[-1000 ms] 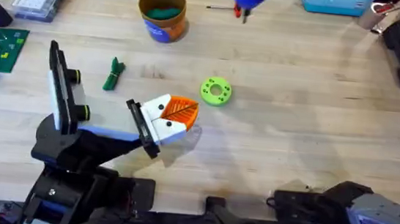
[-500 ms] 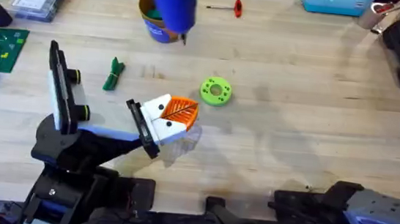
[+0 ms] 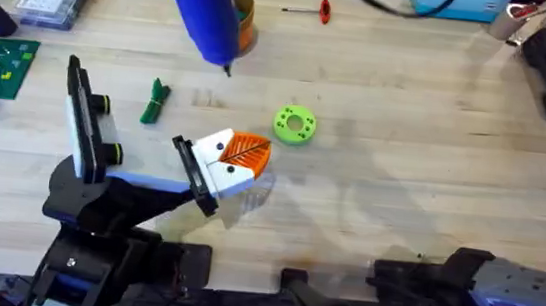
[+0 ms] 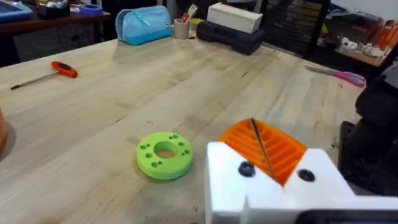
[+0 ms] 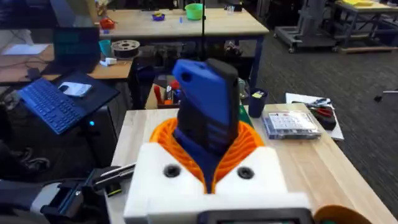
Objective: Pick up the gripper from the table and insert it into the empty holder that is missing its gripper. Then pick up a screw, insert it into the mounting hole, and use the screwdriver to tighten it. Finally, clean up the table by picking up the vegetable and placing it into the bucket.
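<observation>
Right end effector (image 5: 208, 146): clamped on screwdriver (image 3: 204, 11), orange pads (image 5: 158, 134) on both sides of its blue body. Holds it tilted above far side of bench (image 3: 405, 136), bit down, just beside bucket (image 3: 244, 22). Gripper (image 3: 232, 157): sits against holder (image 3: 195, 178), orange finger up. Vegetable (image 3: 155, 102): lies on bench, left of gripper. Green ring (image 3: 295, 124): near gripper, on its right.
</observation>
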`<action>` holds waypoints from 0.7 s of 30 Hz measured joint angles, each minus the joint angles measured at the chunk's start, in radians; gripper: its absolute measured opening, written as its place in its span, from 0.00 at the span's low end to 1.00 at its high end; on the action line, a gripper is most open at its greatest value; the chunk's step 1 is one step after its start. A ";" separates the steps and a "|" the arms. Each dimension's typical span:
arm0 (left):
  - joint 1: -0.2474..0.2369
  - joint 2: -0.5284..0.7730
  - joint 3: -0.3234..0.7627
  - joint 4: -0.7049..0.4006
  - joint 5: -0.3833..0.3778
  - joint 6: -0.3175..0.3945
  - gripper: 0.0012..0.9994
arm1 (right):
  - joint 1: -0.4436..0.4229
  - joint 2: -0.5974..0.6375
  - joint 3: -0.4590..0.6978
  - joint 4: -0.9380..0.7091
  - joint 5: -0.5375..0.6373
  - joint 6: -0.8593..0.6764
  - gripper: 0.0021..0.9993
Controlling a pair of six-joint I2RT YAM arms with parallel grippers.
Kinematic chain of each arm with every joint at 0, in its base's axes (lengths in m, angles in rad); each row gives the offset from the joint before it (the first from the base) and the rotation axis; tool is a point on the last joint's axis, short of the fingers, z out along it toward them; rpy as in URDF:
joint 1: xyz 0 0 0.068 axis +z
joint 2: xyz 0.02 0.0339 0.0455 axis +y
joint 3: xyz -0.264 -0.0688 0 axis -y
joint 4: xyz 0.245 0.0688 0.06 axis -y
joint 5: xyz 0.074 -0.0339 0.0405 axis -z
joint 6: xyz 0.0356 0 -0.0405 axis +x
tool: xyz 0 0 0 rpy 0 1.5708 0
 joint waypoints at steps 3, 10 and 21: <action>0.000 0.000 0.000 0.000 0.000 0.000 0.01 | 0.003 -0.019 -0.060 0.046 0.001 0.001 0.03; 0.000 0.000 0.000 0.000 0.000 0.000 0.01 | 0.024 -0.025 -0.134 0.135 0.003 0.006 0.03; 0.000 0.000 0.000 0.000 0.000 0.000 0.01 | 0.046 -0.027 -0.303 0.365 0.004 0.088 0.03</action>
